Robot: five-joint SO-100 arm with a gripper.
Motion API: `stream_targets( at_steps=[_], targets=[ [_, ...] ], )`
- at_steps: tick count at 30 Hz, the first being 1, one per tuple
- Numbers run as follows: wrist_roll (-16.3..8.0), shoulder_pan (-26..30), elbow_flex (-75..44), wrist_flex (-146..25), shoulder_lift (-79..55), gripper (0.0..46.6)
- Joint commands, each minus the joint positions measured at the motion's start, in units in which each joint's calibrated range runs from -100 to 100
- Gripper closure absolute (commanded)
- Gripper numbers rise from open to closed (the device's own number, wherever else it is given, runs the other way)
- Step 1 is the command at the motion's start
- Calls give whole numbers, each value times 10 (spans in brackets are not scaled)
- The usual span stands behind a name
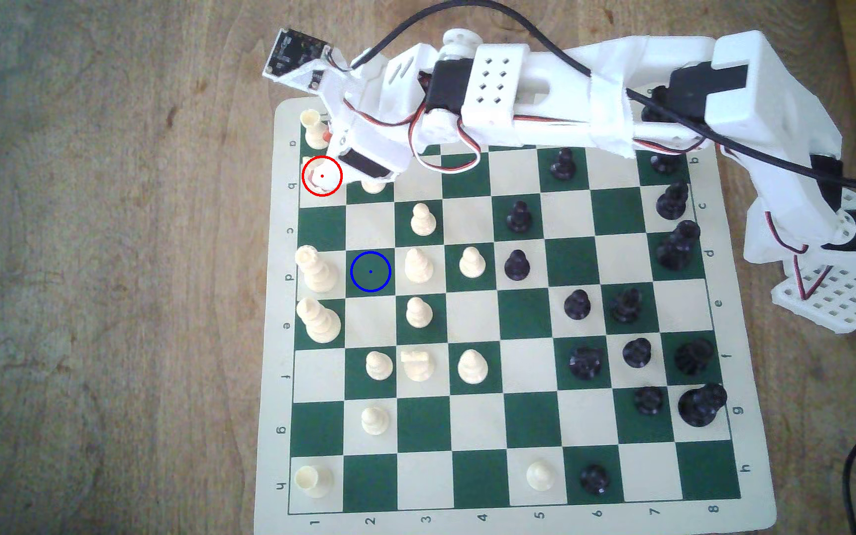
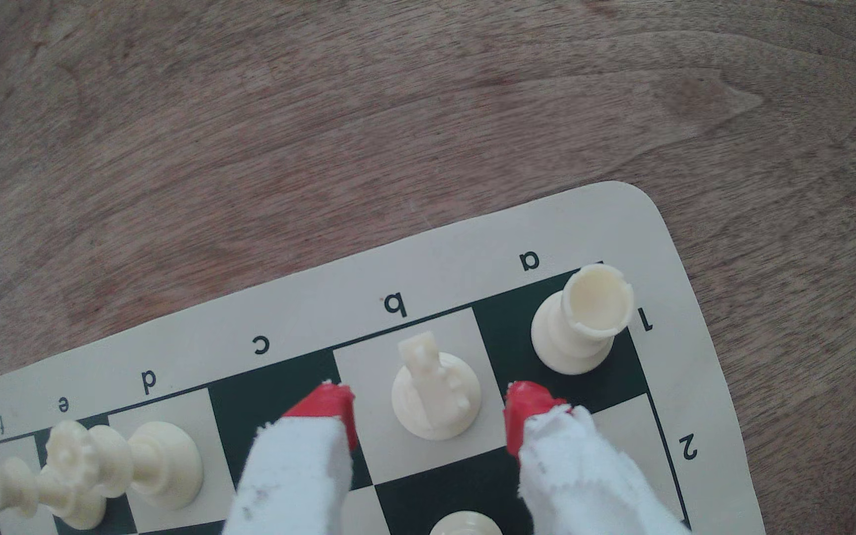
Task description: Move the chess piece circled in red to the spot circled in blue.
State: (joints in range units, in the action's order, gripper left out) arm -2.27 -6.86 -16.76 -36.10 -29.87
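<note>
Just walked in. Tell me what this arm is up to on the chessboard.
The arm has its open claw set around the cream knight on b1, one red-tipped finger on either side and neither touching it yet. The knight stands upright on its square, beside the corner rook. The blue-ringed green square on d2, where it should go, is free.

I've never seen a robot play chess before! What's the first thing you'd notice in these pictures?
The white plastic robot arm stretches across the far edge of the green-and-cream chessboard. Its end effector, with red tips and white cloth wrapping, is open on either side of the small cream-white plastic knight, not yet touching it. In the exterior view a red ring marks that knight, and a blue ring marks an empty dark green square nearer the camera.
</note>
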Motion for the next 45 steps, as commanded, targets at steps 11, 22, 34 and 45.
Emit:
stream_targets(
  at_steps=[11,22,34,45],
  targets=[
    [-4,6,-98,15,-25,310],
    [-10,6,-121,30,-48,327],
    [-10,10,-118,14,-53,343],
    [-7,10,-116,7,-53,383]
  ],
)
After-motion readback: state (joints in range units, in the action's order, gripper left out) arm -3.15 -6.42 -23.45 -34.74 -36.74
